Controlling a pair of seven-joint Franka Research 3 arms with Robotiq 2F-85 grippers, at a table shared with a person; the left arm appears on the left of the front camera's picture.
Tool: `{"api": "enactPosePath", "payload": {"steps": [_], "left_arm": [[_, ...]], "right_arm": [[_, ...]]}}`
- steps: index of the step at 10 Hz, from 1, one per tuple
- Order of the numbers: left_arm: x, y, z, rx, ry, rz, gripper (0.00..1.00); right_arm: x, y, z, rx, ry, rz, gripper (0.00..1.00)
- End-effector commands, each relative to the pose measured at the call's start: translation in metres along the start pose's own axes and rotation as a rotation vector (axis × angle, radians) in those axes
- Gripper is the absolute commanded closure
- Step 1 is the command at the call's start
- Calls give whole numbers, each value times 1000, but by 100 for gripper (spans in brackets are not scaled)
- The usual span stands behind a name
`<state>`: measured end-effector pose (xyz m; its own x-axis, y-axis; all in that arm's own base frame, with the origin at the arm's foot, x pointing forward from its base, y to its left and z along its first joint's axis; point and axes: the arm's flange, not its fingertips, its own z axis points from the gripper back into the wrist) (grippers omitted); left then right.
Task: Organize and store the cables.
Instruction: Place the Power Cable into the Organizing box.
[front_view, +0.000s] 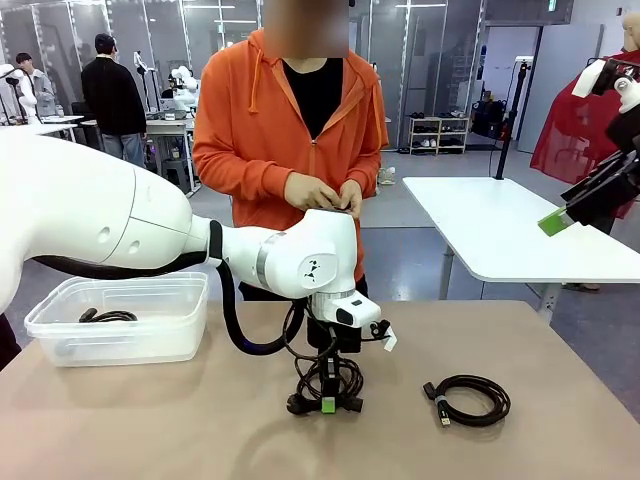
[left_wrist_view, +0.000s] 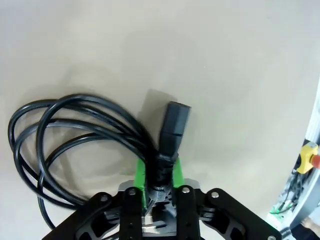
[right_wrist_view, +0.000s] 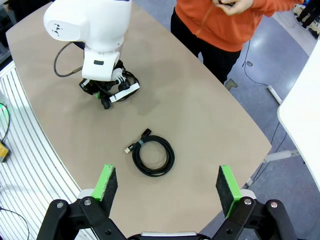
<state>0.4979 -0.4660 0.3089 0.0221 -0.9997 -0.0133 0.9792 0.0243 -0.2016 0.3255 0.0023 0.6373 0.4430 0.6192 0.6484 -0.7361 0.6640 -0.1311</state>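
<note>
Black coil (left_wrist_view: 115, 125), pinched at its plug neck by the left gripper (left_wrist_view: 159, 167), sits mid-table (front_view: 560, 380), bin (front_view: 120, 283) at the left edge; right gripper (right_wrist_view: 167, 182) gapes empty.

We look over a tan bench (front_view: 150, 425) toward a white table (front_view: 500, 225) on a grey floor (front_view: 400, 255), with a low shelf (front_view: 438, 135) at the brightly lit back.
</note>
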Motion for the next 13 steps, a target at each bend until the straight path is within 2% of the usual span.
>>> {"api": "enactPosePath", "payload": {"steps": [1,3,5,6,8,12,13], "left_arm": [[3,-1,-1,-42,23,16,100],[2,-2,2,-39,16,12,100],[-6,-10,24,-52,11,3,100],[-14,-24,57,-38,41,-18,100],[-35,-58,128,110,-3,-17,100],[-69,-86,180,155,-21,-57,100],[-74,-86,187,158,-36,33,100]], "right_arm": [[-2,2,1,-3,0,-1,0],[-2,2,1,-3,0,-1,0],[-2,2,1,-3,0,-1,0],[-2,2,1,-3,0,-1,0],[-2,2,1,-3,0,-1,0],[-2,2,1,-3,0,-1,0],[-2,2,1,-3,0,-1,0]]}}
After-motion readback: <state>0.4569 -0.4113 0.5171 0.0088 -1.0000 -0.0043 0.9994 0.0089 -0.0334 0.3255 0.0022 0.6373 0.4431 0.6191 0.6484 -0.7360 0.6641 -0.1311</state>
